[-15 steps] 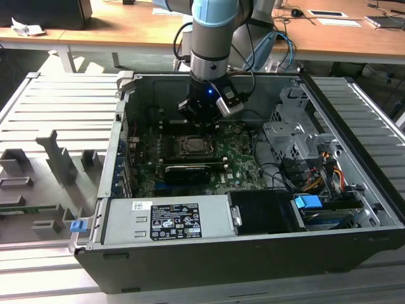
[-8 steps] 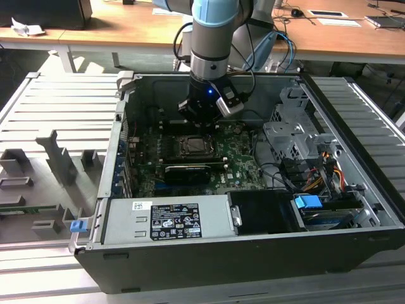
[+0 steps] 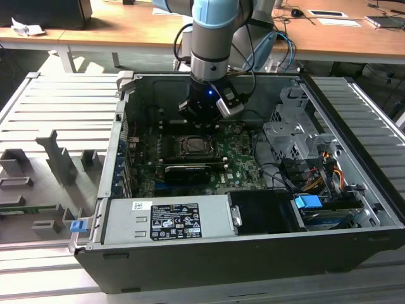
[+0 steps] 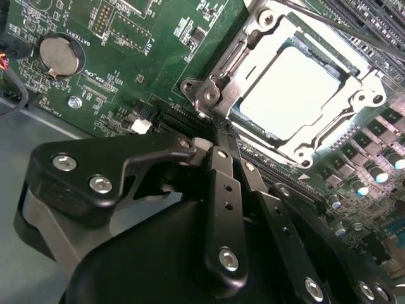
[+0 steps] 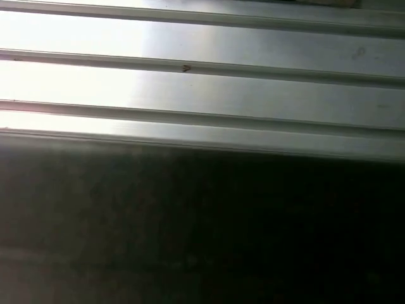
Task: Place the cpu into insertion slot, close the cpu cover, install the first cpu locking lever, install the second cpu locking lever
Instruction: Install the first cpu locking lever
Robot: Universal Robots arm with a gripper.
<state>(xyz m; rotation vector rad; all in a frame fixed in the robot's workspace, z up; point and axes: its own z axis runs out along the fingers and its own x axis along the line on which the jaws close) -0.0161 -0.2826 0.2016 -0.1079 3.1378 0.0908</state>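
I had the claw (image 3: 201, 114) hanging just above the far edge of the insertion slot (image 3: 193, 146), presumably because the cpu (image 4: 292, 92) already sat in that slot with the cpu cover (image 4: 342, 130) framing it. The second wrist view showed me that bright seated chip, whereas the exterior view gave only a dark square; the claw was closed.

- The cpu (image 4: 292, 88) sits in the insertion slot (image 3: 197, 147).
- The cpu cover (image 4: 253, 47) lies around the cpu.
- The hand (image 3: 201, 120) hangs just above the insertion slot.
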